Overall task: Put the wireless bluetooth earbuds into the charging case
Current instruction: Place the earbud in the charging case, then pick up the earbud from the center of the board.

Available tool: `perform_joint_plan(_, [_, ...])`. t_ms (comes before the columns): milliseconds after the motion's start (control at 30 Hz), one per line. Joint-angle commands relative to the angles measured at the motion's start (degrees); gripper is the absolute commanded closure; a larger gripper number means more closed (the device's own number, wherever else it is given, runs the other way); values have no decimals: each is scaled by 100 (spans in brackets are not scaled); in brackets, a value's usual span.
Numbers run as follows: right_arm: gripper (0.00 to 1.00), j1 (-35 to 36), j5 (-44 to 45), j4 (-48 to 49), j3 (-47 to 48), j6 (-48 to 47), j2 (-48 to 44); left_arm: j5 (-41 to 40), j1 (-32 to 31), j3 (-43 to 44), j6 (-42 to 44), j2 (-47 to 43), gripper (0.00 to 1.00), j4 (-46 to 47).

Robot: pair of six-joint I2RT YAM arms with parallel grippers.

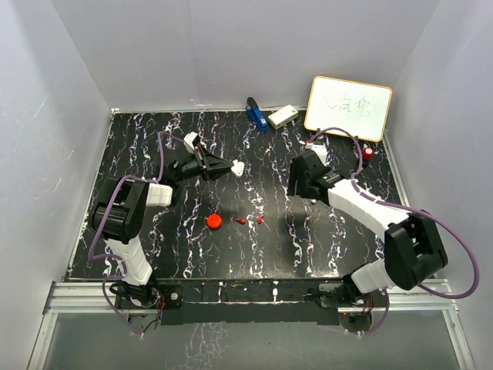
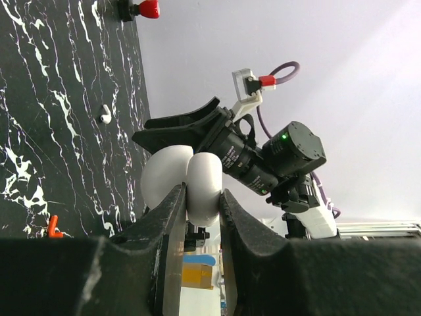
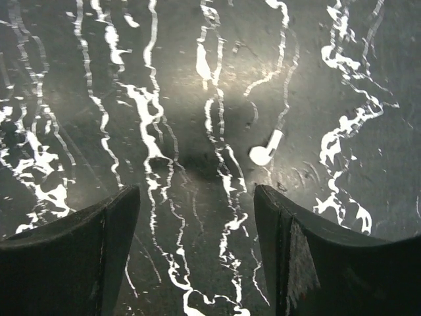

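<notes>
Black marbled tabletop (image 1: 231, 258) — my left pincer (image 2: 200, 196), rolled sideways, clamps a rounded white plastic case (image 2: 170, 176); my right pincer (image 3: 196, 194) gapes over a white earbud (image 3: 265, 150).

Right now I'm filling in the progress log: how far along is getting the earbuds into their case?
Done: the left tool has the white case clamped. In hand: the right tool hangs open over a white earbud lying on the table. Left: picking that earbud up and seating it. The small red earbuds and a red case lie untouched.
</notes>
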Motion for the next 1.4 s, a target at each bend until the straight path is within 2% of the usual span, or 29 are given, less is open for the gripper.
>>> perform_joint_plan(0, [31, -366, -126, -294, -232, 616, -264, 96, 8, 7, 143, -342, 100, -5])
perform_joint_plan(133, [25, -619, -334, -110, -468, 709, -353, 102, 7, -74, 102, -354, 100, 64])
perform_joint_plan(500, [25, -1071, -824, 630, -839, 581, -132, 114, 8, -128, 57, -352, 100, 121])
perform_joint_plan(833, [25, -1195, -1063, 1211, -932, 508, 221, 127, 10, -108, -2, -348, 100, 161])
perform_joint_plan(1367, [25, -1254, -1514, 1599, -844, 532, 795, 158, 5, 28, -9, -183, 100, 146])
